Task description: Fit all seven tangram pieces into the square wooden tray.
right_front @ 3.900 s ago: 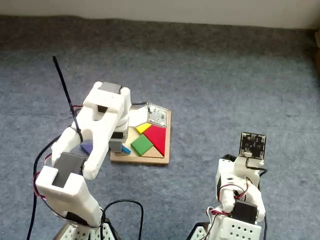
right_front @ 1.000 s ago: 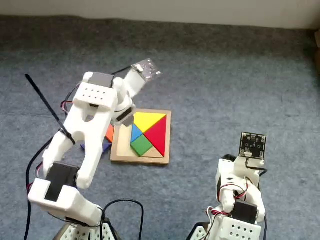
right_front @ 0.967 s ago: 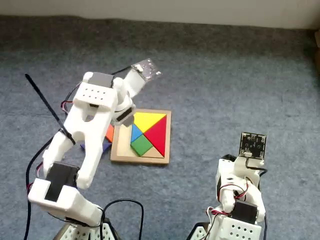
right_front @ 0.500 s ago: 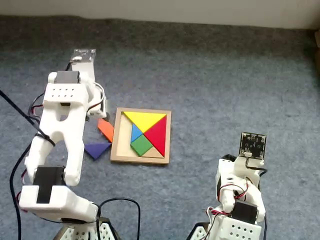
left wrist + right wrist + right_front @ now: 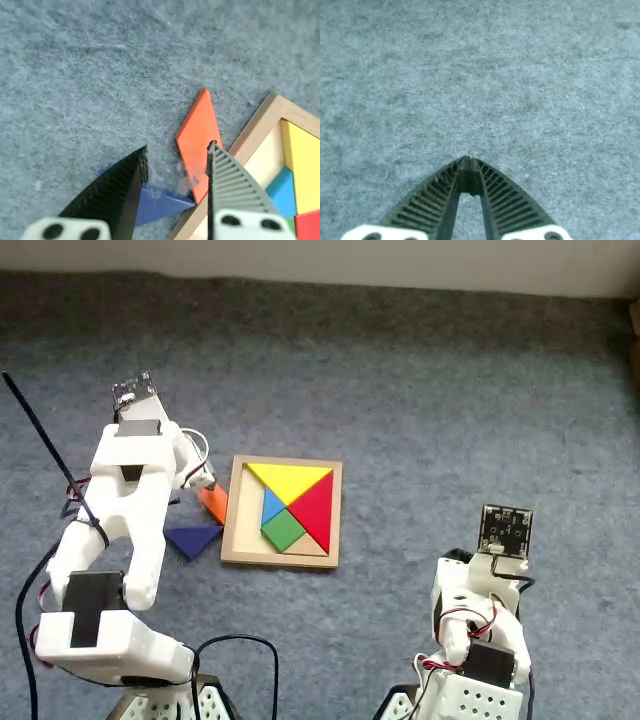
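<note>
My left gripper [image 5: 177, 147] has swung off the tray [image 5: 283, 558]. Now it hangs about half open and holds nothing. Under it are the orange piece [image 5: 197, 140] and the dark blue triangle [image 5: 160, 200], both just beside the tray. My right gripper [image 5: 470, 161] is pinched closed on nothing, over the carpet [image 5: 470, 60].

Your left arm [image 5: 125, 510] is stretched forward, with the left gripper [image 5: 177, 149] about half open. Your right arm [image 5: 478, 625] sits folded back, right gripper [image 5: 470, 162] pinched closed.
</note>
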Available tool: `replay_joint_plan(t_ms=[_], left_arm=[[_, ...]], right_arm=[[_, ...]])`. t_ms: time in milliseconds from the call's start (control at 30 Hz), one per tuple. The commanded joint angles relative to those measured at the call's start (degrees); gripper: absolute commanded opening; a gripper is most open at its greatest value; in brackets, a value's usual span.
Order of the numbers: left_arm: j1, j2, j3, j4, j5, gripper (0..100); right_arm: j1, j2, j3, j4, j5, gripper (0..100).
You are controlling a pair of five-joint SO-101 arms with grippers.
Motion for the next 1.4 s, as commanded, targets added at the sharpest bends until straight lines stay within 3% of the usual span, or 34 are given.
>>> replay_joint_plan(t_ms=[0,233,433,700,900,967,1067,1167,1367], left_arm=[[0.6,-2.7,0.0,-1.1,3.9,20],[2.5,-1.9,0.1,-1.1,7.7,20],[5.0,9.3,-3.1,-4.4,7.6,20],[4.8,19.9,-17.5,8.9,7.5,20],[4.8,23.1,-21.8,13.0,7.4,19],[4.8,23.2,-22.1,12.8,7.3,13],[4.7,22.8,-22.4,12.0,2.9,0],[4.6,22.6,-22.5,11.5,-2.6,1],[-0.7,20.2,-24.7,12.0,-4.2,0]], right_arm=[[0.8,-0.8,6.3,-1.2,-0.4,0.6],[0.8,-0.8,6.3,-1.2,-0.4,0.6],[0.8,-0.8,6.3,-1.2,-0.4,0.6],[0.8,-0.8,6.3,-1.2,-0.4,0.6],[0.8,-0.8,6.3,-1.2,-0.4,0.6],[0.8,-0.8,6.3,-1.2,-0.4,0.6],[0.8,-0.8,6.3,-1.2,-0.4,0.6],[0.8,-0.8,6.3,-1.2,-0.4,0.6],[0.8,-0.8,6.3,-1.2,-0.4,0.6]])
